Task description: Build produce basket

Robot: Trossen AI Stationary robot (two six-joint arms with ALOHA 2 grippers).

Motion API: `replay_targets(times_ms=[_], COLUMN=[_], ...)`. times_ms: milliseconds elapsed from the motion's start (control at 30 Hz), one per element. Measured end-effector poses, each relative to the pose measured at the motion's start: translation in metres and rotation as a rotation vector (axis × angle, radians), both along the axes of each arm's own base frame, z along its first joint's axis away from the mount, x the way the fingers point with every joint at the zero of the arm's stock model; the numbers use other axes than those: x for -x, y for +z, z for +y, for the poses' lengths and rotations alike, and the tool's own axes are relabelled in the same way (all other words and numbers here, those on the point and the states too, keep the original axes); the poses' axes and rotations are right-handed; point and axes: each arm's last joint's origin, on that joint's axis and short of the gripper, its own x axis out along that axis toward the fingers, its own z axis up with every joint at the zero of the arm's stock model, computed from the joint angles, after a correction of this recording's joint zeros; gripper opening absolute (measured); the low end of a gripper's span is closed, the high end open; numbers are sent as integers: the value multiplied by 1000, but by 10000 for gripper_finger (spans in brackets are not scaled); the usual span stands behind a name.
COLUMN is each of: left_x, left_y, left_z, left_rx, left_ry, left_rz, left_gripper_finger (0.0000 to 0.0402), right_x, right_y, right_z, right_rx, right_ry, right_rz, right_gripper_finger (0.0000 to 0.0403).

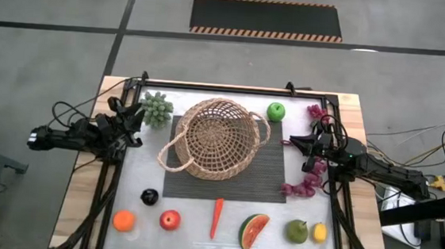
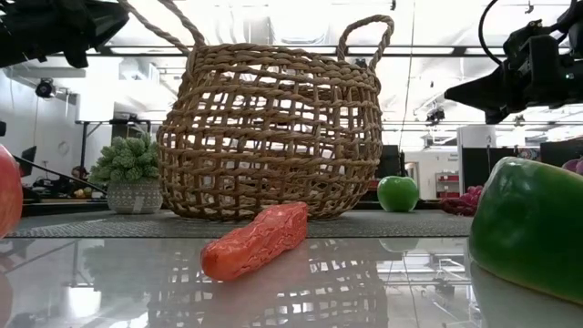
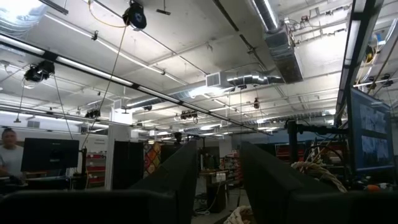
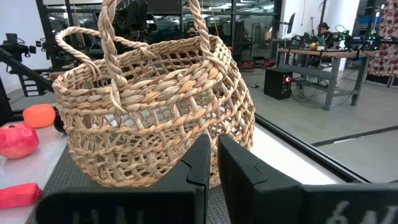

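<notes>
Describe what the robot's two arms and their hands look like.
Both arms are dark, nearly black, jointed, with loose black cables trailing along them. The left hand and right hand each end in two flat, dark, blade-like fingers. Faint white markings are visible on the right hand.

basket (image 1: 215, 137): empty, centred on mat (image 1: 269, 184)
carrot (image 1: 217, 217): near row, between red apple (image 1: 170, 220) and watermelon (image 1: 253, 232)

My worktop (image 1: 197, 248) is glossy white inside a wooden border. A dark ribbed mat (image 1: 269, 185) lies at its middle. Along the near edge lie an orange (image 1: 123, 221), red apple (image 1: 170, 220), carrot (image 1: 216, 218), watermelon slice (image 1: 253, 232), pear (image 1: 297, 231) and lemon (image 1: 320, 232).
</notes>
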Motion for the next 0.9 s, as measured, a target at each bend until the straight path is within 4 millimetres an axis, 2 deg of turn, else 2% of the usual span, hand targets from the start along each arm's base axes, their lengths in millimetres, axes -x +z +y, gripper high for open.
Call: replay_targets(times_ms=[800,900], left_x=[0,0], left_y=[0,0], left_z=[0,0], left_rx=[0,0], left_ry=[0,0], left_rz=[1,0], left_gripper_finger=[105,105], right_x=[0,0], right_y=[0,0], right_z=[0,0], right_rx=[0,-120], right_ry=[0,0], right_rz=[0,-34], right_gripper_finger=[22,22])
